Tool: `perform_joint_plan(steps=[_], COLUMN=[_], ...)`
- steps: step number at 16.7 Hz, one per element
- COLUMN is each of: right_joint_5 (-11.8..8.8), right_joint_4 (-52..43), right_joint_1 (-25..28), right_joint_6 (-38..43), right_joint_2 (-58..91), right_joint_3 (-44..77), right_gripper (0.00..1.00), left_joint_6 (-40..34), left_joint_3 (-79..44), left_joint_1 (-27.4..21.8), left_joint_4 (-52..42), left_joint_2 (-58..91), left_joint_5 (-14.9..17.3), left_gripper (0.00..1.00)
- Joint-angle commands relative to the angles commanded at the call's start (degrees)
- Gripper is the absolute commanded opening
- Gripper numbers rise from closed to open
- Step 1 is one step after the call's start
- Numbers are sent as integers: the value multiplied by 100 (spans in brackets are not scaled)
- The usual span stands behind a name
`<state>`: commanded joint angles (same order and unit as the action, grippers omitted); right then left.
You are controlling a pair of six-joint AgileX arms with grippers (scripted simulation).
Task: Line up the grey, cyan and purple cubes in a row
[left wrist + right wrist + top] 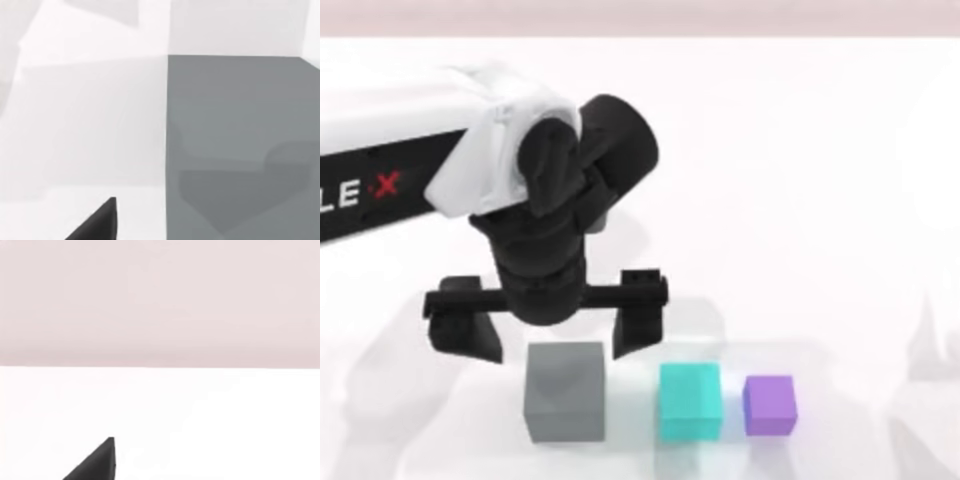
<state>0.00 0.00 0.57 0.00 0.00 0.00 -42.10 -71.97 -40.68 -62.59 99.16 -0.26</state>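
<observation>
Looks basically lined up already: grey cube (565, 391) at the left end, cyan cube (690, 401) just beside it with a gap, purple cube (769, 405) near the cyan one on the right, all three along the near edge of the surface (820, 200); left tool (546, 322) spread wide open just behind the grey cube, holding nothing, fingers wider than the cube and not touching it; grey face fills half the left wrist view (240, 150) with one fingertip (100, 222) off to the side, clear of it; best move from here is probably straight up and away, no sideways drift, so neither finger clips the cube and knocks the row crooked; worth checking the spacing too, grey-to-cyan gap seems a bit bigger; right arm parked out of the top view, can't tell about its tool.
</observation>
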Motion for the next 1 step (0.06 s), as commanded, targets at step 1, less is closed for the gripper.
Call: perform_joint_plan(steps=[1], right_joint_5=[0], right_joint_4=[0], right_joint_1=[0], right_joint_6=[0], right_joint_2=[0], right_joint_3=[0], right_gripper=[100], left_joint_6=[2], left_joint_3=[-10], left_joint_1=[2], left_joint_4=[-15], left_joint_2=[-10], left_joint_5=[0], left_gripper=[100])
